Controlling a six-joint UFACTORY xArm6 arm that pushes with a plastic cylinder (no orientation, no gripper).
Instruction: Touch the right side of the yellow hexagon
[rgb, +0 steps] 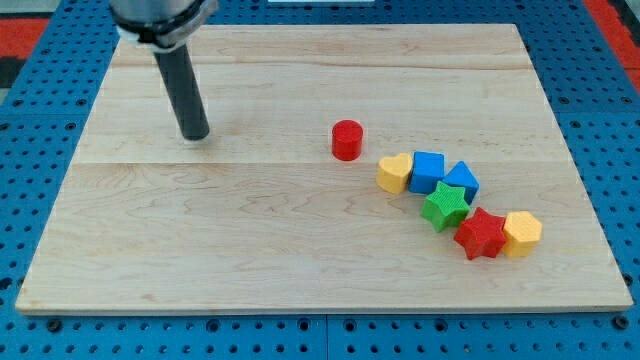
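Observation:
The yellow hexagon (523, 232) lies at the view's lower right, its left side touching a red star (481, 235). My tip (195, 136) rests on the board at the view's upper left, far to the left of the hexagon and all other blocks. The rod rises from the tip to the view's top edge.
A red cylinder (347, 139) stands near the middle. A chain of blocks runs down to the right: a yellow heart (394, 173), a blue cube (427, 171), another blue block (462, 179), a green star (445, 206). The wooden board (300, 260) lies on a blue pegboard.

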